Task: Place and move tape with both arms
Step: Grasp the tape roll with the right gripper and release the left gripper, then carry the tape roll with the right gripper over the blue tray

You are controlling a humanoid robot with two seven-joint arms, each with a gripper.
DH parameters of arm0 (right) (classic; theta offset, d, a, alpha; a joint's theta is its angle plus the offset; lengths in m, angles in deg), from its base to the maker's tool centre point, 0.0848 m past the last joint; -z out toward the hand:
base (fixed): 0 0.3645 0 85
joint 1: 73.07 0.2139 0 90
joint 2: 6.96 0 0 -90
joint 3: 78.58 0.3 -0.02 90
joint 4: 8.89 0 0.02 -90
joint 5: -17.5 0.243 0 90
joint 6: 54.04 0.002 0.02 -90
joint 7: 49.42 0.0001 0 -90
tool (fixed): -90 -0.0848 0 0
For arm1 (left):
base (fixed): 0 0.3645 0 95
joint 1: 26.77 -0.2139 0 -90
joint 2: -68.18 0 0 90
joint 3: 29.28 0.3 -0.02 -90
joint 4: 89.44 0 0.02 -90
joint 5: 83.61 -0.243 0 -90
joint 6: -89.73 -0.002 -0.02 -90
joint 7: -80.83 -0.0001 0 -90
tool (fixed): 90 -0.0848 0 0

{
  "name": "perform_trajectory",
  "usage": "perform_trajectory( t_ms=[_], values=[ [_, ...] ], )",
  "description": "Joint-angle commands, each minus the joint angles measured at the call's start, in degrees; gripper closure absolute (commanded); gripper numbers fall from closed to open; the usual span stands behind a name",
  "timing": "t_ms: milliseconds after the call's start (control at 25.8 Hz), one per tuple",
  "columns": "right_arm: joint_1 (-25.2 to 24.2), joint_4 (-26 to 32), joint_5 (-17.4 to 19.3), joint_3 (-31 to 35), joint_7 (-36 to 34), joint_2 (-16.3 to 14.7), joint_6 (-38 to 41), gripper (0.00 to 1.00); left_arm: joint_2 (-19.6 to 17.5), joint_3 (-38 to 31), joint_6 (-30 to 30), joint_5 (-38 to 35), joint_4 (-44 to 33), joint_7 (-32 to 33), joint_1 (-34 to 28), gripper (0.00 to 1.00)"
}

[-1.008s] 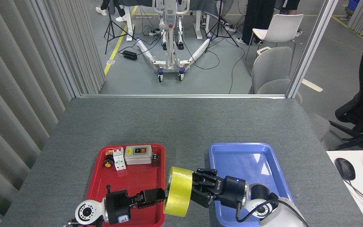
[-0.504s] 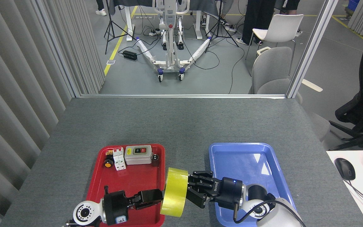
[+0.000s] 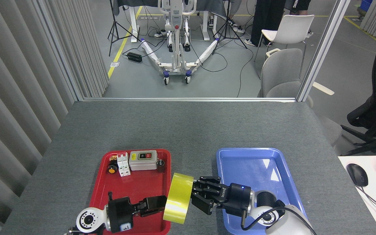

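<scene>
Head view: tape [image 3: 178, 202] held on edge between red tray [image 3: 135, 191] and blue tray [image 3: 256, 163], right gripper [image 3: 201, 197] clamped on it, left gripper [image 3: 162, 203] touching its other face; cannot tell whether left grips. Likely mid-handover; placement in a tray remains.

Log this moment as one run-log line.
phase: handover | tape: upright between both grippers, above gap between red tray and blue tray | left gripper: at tape | right gripper: at tape | blue tray: empty
</scene>
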Motion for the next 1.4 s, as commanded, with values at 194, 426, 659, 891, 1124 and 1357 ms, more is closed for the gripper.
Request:
perform_trajectory(
  t_ms=[194, 426, 659, 891, 1124, 1357],
  values=[
    [-0.05, -0.02, 0.01, 0.0, -0.38, -0.01, 0.17, 0.7, -0.03, -1.17, 0.09, 0.15, -0.02, -0.36, 0.07, 0.0],
    [-0.05, -0.02, 0.01, -0.26, -0.38, -0.01, 0.17, 0.71, -0.03, -1.35, -0.17, 0.15, -0.2, -0.53, 0.16, 0.0],
    [-1.01, 1.21, 0.89, -0.26, -0.55, -1.16, 0.17, 0.71, -0.3, -3.81, -0.61, -2.83, 0.68, -3.52, 0.16, 0.0],
    [-4.53, 4.99, 3.0, 7.56, -0.55, -6.69, 0.17, 0.7, -0.21, -5.04, -8.61, -24.54, 0.41, -44.2, 0.16, 0.0],
    [-5.93, 4.38, 2.12, 21.18, 0.15, -7.83, 0.17, 0.71, 0.58, 0.41, -12.91, -53.98, 1.64, -92.9, 0.25, 0.0],
    [-5.93, 4.38, -8.87, 29.71, 3.4, -6.87, -4.93, 0.72, 0.67, 5.07, -14.15, -60.14, 5.69, -95.45, -0.19, 0.0]
  ],
)
